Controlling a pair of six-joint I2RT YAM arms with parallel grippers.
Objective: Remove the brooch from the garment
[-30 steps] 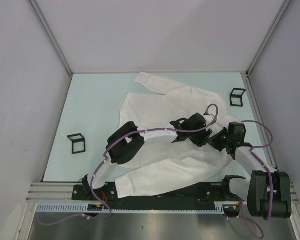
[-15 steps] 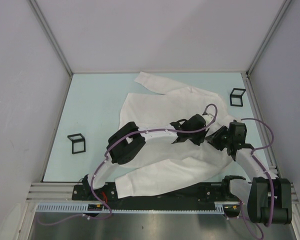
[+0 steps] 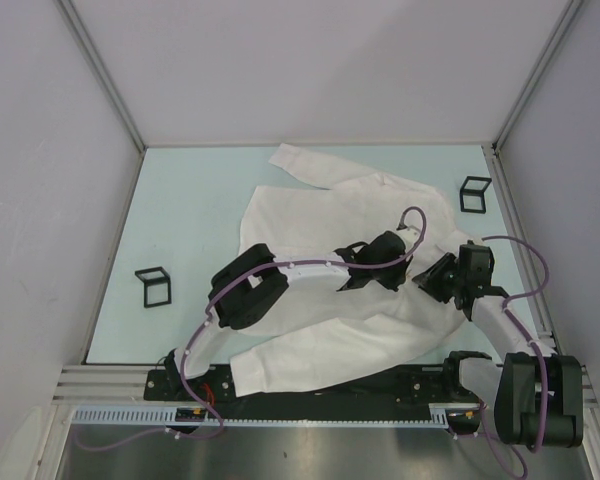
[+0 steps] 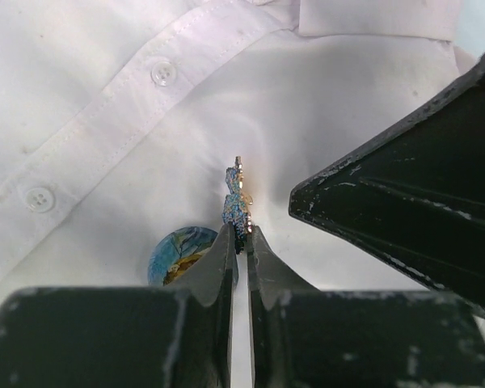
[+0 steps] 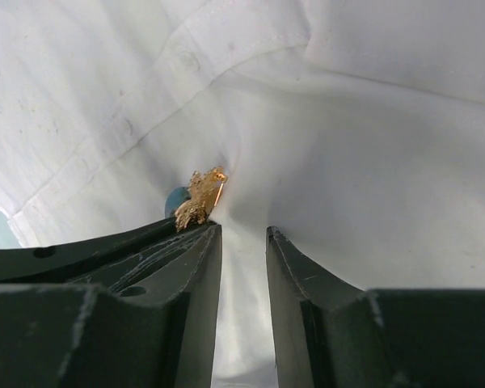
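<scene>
One brooch [image 4: 237, 202] — against white garment [image 4: 347, 105]

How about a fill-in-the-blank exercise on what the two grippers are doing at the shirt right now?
1. The left gripper is shut on the gold-and-blue ___.
2. The right gripper holds nothing; its jaws are ___.
3. The garment lying on the table is ___ in colour.
Missing words: brooch; open; white.
</scene>
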